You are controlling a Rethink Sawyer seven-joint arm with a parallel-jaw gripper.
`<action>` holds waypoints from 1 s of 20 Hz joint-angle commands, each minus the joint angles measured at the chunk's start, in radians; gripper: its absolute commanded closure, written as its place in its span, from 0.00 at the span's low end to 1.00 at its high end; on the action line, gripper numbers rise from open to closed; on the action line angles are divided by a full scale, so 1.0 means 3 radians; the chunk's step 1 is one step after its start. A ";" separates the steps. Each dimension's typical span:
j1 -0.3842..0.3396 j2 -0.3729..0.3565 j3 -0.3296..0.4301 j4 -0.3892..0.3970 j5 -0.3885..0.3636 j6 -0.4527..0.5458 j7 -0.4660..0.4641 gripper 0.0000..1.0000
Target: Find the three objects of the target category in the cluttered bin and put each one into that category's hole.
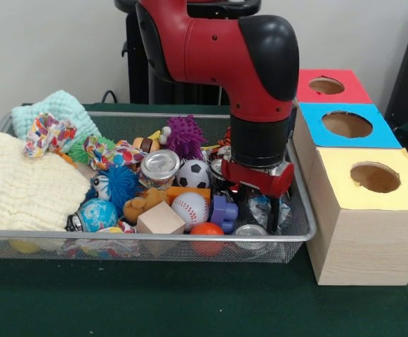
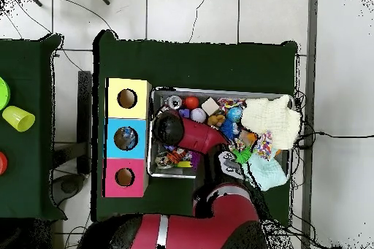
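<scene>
The gripper (image 1: 260,202) is down inside the wire bin (image 1: 298,232), at its right end in the front view, close to the three boxes. Its tips sink among crinkled silver wrappers (image 1: 261,209) and a small tin (image 1: 251,232) lying against the near rim — the claw is open, but whether it is already holding something I cannot tell, since the red wrist block and the clutter partly hide it.

Which category is wanted is not given. Going by where the claw works, my guess is the metal things: the tin by the near rim and the silver can (image 1: 160,166) standing upright further left, lid facing up, long axis vertical. The tin by the rim looks to be lying low with its round face up, though that is hard to read.

To do this step well, the claw should close on one item only — not the purple block (image 1: 224,212) or the orange ball (image 1: 207,229) just beside it — then lift straight up clear of the mesh wall before swinging right.

The holes sit in the yellow box (image 1: 372,203) nearest, the blue box (image 1: 347,126) behind it, and the red box (image 1: 328,88) farthest.
</scene>
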 commanded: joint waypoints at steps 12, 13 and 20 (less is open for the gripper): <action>0.0153 -0.0048 0.0475 0.0460 0.0069 -0.0407 0.0650 0.00; 0.0171 -0.0037 0.0468 0.0449 0.0096 -0.0411 0.0668 0.00; 0.0244 -0.0063 0.0440 0.0447 0.0200 -0.0377 0.0691 0.00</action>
